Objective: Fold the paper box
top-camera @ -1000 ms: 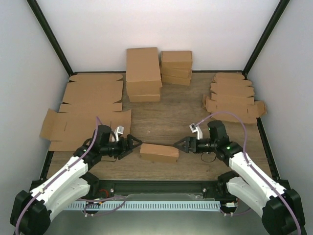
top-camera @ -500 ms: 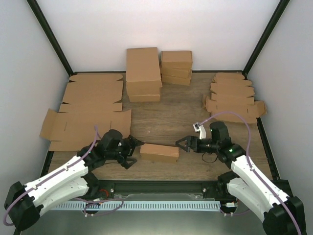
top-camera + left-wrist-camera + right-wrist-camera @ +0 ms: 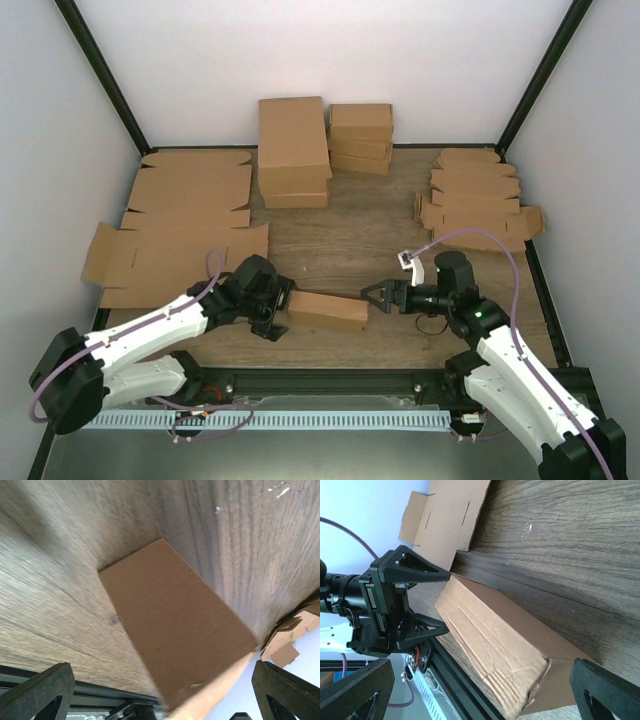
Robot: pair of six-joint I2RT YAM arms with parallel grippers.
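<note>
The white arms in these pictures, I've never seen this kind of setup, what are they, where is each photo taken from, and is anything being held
These are two robot arms bolted at the near edge of a wooden table. The wide picture looks down from above and behind them; the other two come from cameras on their wrists. On the table lies a small paper box. The left hand is at its left end, the right hand near its right end. Both hands are open; nothing is held. Large flat cardboard sheets lie left, bigger boxes stand at the back, small flat cutouts are piled right.
</note>
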